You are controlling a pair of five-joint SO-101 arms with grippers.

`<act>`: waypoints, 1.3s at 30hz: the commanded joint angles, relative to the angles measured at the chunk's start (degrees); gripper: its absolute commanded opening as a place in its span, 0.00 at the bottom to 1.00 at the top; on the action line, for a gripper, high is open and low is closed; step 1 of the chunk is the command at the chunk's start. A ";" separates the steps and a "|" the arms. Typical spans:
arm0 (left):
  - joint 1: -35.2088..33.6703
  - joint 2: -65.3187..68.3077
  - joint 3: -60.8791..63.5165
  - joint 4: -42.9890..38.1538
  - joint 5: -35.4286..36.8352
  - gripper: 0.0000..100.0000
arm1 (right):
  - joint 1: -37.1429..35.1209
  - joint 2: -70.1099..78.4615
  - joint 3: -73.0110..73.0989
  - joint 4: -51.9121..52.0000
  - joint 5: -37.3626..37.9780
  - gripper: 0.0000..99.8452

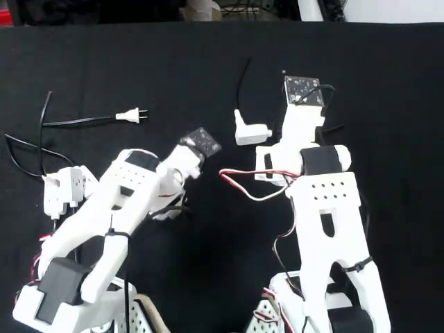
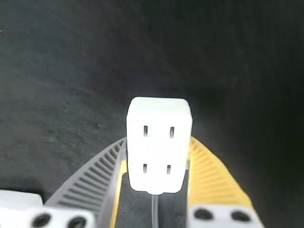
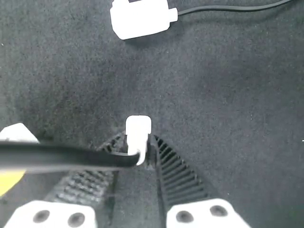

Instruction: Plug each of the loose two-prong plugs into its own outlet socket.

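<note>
Left wrist view has the left gripper (image 2: pixel 159 154) clamped on a white outlet block (image 2: pixel 159 137). Its grey and yellow fingers (image 2: pixel 209 175) press the block's two sides, and four slots face the camera above the black cloth (image 2: pixel 57 71). Right wrist view shows the right gripper (image 3: pixel 139 142) pinching a small white plug (image 3: pixel 138 127), whose black cord (image 3: pixel 61 159) runs off across one finger. Near it on the cloth, between the two arms' wrists, lies a white corded piece (image 3: pixel 140 20), probably another plug, though its prongs cannot be made out. From above, a loose two-prong plug (image 1: pixel 132 116) lies beyond the left arm, apart from both grippers. A white corded block (image 1: pixel 64 189) sits just beside that arm's outer side.
</note>
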 commanded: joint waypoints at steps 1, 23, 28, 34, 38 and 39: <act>0.48 -0.18 -3.82 0.35 1.76 0.09 | 0.53 -0.04 -2.24 -0.44 0.44 0.01; -28.70 -26.90 6.20 10.55 4.40 0.30 | -23.74 2.51 10.07 -19.43 6.95 0.01; -33.36 -42.73 24.22 3.16 -0.18 0.30 | -26.99 8.75 12.00 -29.27 12.22 0.01; -33.71 -61.45 39.34 2.55 -0.44 0.30 | -27.25 19.38 6.81 -30.86 13.98 0.01; -33.71 -72.53 44.97 3.78 -0.62 0.30 | -30.07 20.44 7.08 -30.86 14.24 0.01; -33.71 -74.99 45.67 4.92 -1.32 0.30 | -30.59 19.91 7.34 -30.95 14.24 0.01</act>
